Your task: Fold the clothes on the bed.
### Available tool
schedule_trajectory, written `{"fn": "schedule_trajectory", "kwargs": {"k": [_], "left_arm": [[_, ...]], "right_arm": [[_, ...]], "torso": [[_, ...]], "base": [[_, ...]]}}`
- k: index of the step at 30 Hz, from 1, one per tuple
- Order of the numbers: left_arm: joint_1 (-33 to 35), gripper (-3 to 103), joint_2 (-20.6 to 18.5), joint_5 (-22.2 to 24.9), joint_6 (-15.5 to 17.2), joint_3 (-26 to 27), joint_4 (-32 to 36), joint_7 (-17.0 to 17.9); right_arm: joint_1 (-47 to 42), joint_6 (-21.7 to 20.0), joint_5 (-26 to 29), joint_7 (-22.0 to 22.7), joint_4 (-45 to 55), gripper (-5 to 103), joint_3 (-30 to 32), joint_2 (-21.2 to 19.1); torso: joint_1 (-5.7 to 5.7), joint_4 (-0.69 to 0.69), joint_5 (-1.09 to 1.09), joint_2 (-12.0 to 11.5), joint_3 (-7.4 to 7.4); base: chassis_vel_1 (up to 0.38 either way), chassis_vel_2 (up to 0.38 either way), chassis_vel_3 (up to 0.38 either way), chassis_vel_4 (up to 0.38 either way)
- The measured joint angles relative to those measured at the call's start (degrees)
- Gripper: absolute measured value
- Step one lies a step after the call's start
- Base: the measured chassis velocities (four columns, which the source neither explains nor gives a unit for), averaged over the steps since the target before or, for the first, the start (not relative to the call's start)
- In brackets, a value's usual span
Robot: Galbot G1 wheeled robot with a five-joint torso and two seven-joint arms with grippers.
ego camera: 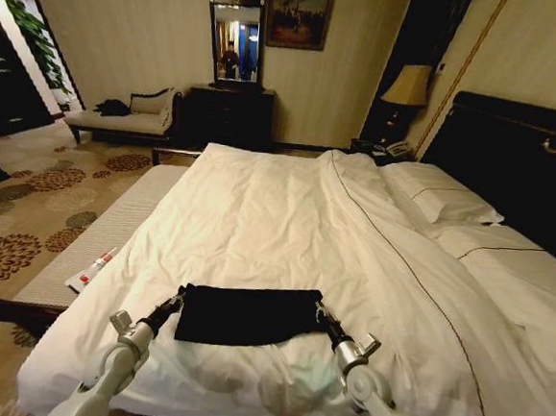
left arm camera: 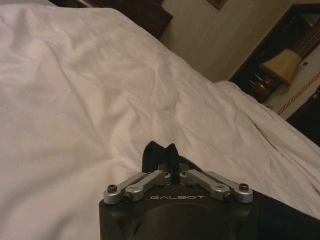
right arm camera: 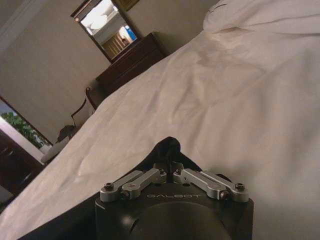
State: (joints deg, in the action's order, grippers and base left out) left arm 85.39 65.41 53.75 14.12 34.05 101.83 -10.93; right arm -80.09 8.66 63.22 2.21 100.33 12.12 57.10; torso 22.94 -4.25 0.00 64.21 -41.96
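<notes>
White bedding covers the bed [ego camera: 287, 218], which runs away from the robot toward a dark dresser [ego camera: 229, 116] and mirror [ego camera: 233, 39] on the far wall, with the headboard [ego camera: 523, 160] and pillows [ego camera: 443, 197] along the right. Near the bed's close edge lies the shirt [ego camera: 248, 314], a black cloth folded into a wide, low band, its lettering hidden; it lies flat on the duvet, roughly centred between the two arms. The left hand [ego camera: 176, 301] is at the shirt's left end and the right hand [ego camera: 322, 314] at its right end, each reaching in from the near side. In the left wrist view the left hand [left arm camera: 172, 167] has its fingers drawn together, pinching a small peak of black fabric [left arm camera: 160, 155] that stands up from between the tips. In the right wrist view the right hand [right arm camera: 167, 167] is likewise closed, with a fold of the black cloth [right arm camera: 167, 147] bunched up between its fingers and more of it trailing off beside the wrist. Both grips are at the cloth's edge, just above the duvet. A lamp [ego camera: 408, 88] stands by the headboard, a pale chaise [ego camera: 126, 119] sits against the far wall on the left, and a padded bench [ego camera: 102, 242] runs along the bed's left side with a small red-and-white packet [ego camera: 93, 271] on it, over patterned carpet [ego camera: 28, 208].
</notes>
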Motion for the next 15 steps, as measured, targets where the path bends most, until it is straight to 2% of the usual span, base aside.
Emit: {"fn": "schedule_trajectory", "kwargs": {"k": [4, 6, 7, 9, 10, 11, 13, 14, 15], "left_arm": [[1.04, 2, 0.44, -2.26, -0.46, 0.07, 1.69, 0.13], [1.82, 2, 0.61, -3.68, -0.81, 0.9, 3.81, 0.35], [1.82, 2, 0.61, -3.68, -0.81, 0.9, 3.81, 0.35], [3.03, 13, 0.59, -4.75, -1.19, 2.75, 7.33, 0.56], [3.47, 18, 0.46, -4.79, -1.23, 3.86, 8.82, 0.71], [3.47, 18, 0.46, -4.79, -1.23, 3.86, 8.82, 0.71], [3.96, 28, -0.11, -4.46, -1.33, 6.49, 11.38, 1.31], [3.96, 28, -0.11, -4.46, -1.33, 6.49, 11.38, 1.31], [3.97, 34, -0.57, -3.75, -1.35, 7.9, 12.66, 1.75]], "right_arm": [[-0.19, 0.52, -3.61, -0.35, 0.41, 1, -0.28, -0.3], [-0.85, 0.75, -4.78, -0.33, 2.26, 12, -0.22, -0.96], [-0.85, 0.75, -4.78, -0.33, 2.26, 12, -0.22, -0.96], [-2.0, 1.23, -5.06, 0.34, 5.14, 23, 0.64, -1.82], [-2.41, 1.44, -5.26, 1.08, 6.34, 23, 1.18, -2.23], [-2.41, 1.44, -5.26, 1.08, 6.34, 23, 1.18, -2.23], [-3.0, 1.41, -5.41, 4.35, 8.58, 33, 2.4, -3.14], [-3.0, 1.41, -5.41, 4.35, 8.58, 33, 2.4, -3.14], [-3.01, 0.94, -5.38, 7.61, 9.79, 38, 3.01, -3.54]], "torso": [[0.0, -0.01, 0.0, 0.0, 0.0], [0.0, -0.01, 0.0, 0.0, 0.0], [0.0, -0.01, 0.0, 0.0, 0.0], [0.0, -0.01, -0.01, 0.0, 0.0], [0.01, -0.01, 0.0, 0.0, 0.0], [0.01, -0.01, 0.0, 0.0, 0.0], [0.0, 0.0, 0.0, 0.0, 0.0], [0.0, 0.0, 0.0, 0.0, 0.0], [0.0, -0.01, 0.0, 0.0, 0.0]], "base": [[0.0, 0.0, 0.0, 0.0], [0.0, 0.0, 0.0, 0.0], [0.0, 0.0, 0.0, 0.0], [0.0, 0.0, 0.0, 0.0], [0.0, 0.0, 0.0, 0.0], [0.0, 0.0, 0.0, 0.0], [0.0, 0.0, 0.0, 0.0], [0.0, 0.0, 0.0, 0.0], [0.0, 0.0, 0.0, 0.0]]}}
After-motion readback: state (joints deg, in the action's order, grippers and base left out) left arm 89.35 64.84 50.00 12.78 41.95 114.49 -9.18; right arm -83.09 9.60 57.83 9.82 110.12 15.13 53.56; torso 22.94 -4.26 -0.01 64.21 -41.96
